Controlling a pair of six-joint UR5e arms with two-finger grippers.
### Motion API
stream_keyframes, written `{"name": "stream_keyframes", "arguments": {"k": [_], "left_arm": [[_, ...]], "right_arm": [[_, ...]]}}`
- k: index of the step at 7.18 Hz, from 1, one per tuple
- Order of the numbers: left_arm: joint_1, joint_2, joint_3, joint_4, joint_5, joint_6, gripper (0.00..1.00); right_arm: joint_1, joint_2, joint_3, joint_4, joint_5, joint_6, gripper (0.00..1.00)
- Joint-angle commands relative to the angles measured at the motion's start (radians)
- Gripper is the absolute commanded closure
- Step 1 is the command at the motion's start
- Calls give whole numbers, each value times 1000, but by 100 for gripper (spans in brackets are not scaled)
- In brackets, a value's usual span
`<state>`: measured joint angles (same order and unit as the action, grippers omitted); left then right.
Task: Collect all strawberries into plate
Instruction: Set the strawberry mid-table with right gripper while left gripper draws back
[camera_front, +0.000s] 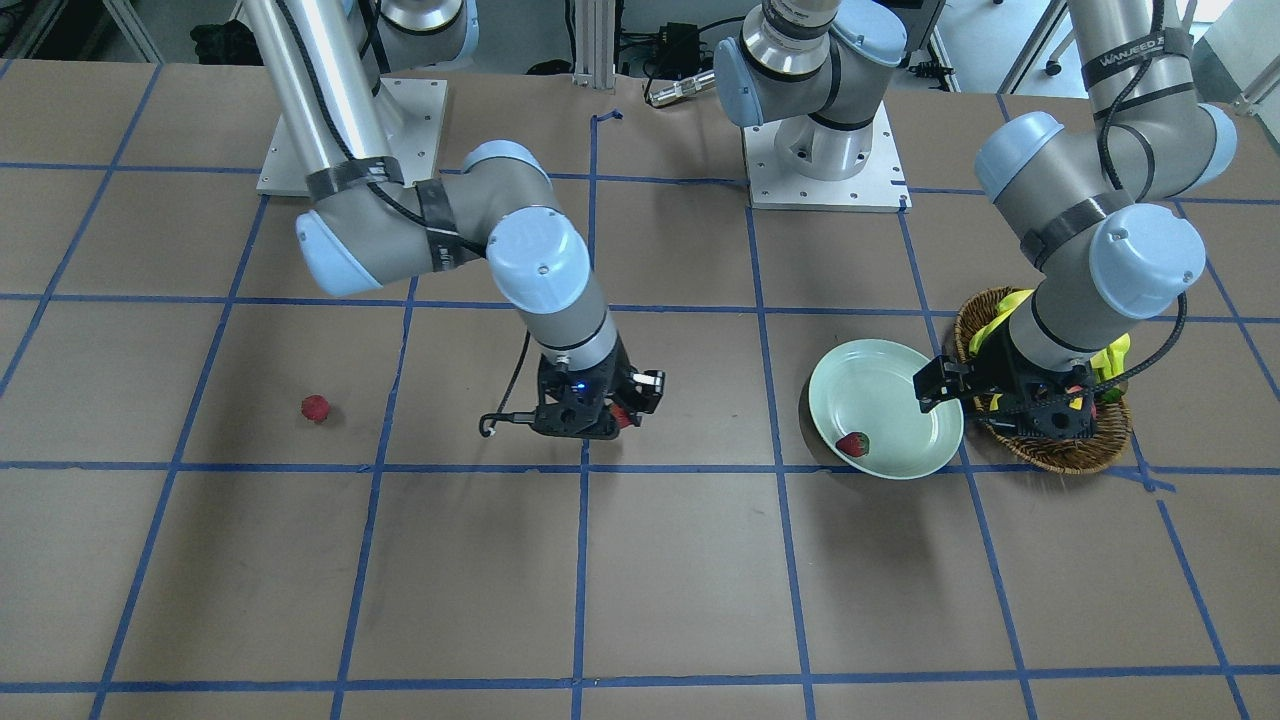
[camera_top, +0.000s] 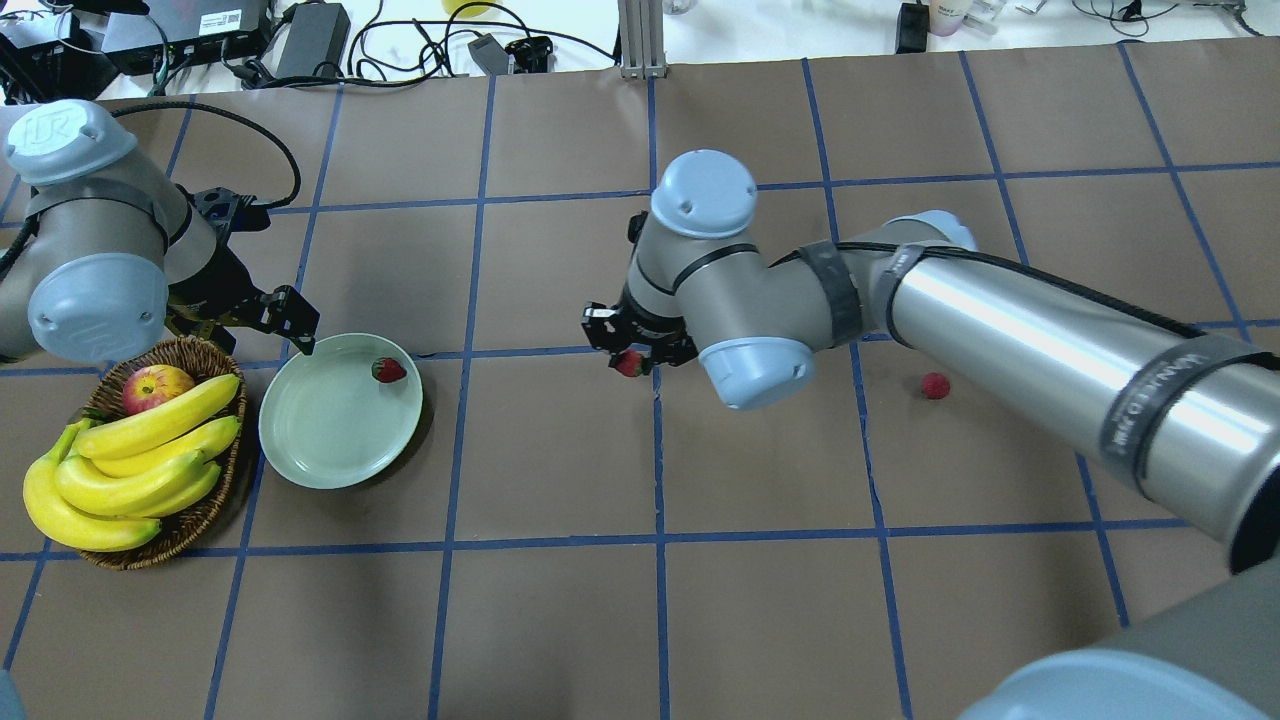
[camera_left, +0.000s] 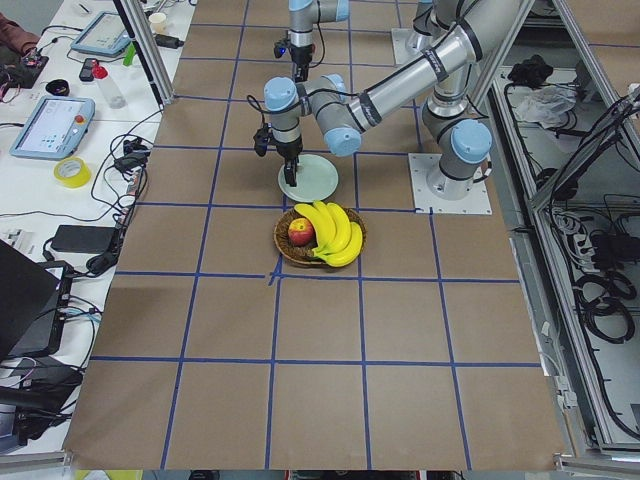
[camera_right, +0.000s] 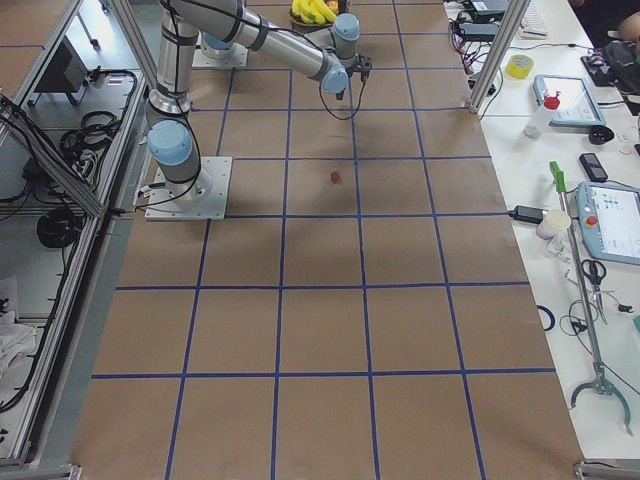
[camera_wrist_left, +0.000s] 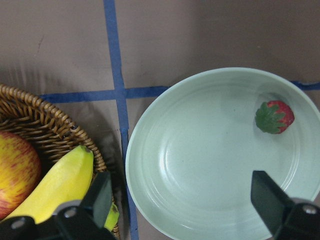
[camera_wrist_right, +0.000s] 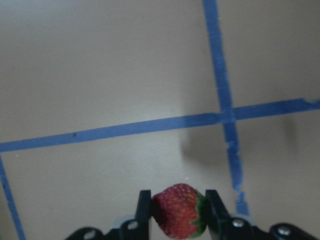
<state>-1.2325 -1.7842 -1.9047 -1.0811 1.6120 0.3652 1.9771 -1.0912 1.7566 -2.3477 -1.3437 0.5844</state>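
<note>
One strawberry lies inside the pale green plate near its rim; it also shows in the left wrist view and the front view. My left gripper is open and empty, hovering over the plate's edge beside the basket. My right gripper is shut on a second strawberry above the mid-table, right of the plate in the overhead view. A third strawberry lies alone on the table, farther right.
A wicker basket with bananas and a red-yellow apple sits just off the plate's left side. Blue tape lines grid the brown table. Cables and gear lie beyond the far edge.
</note>
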Motion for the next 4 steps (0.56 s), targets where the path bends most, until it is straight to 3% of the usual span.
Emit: {"name": "stream_keyframes", "arguments": {"k": [1,2,4], "left_arm": [[1,0,6,0,0,3,0],[5,-1,4,0,0,1,0],[10,-4,4,0,-7,1,0]], "right_arm": [[71,51,-45,-10,-3,51,51],[71,51,-43,2,-3,49,1],[66,-4,-38,52,-58,29,0]]}}
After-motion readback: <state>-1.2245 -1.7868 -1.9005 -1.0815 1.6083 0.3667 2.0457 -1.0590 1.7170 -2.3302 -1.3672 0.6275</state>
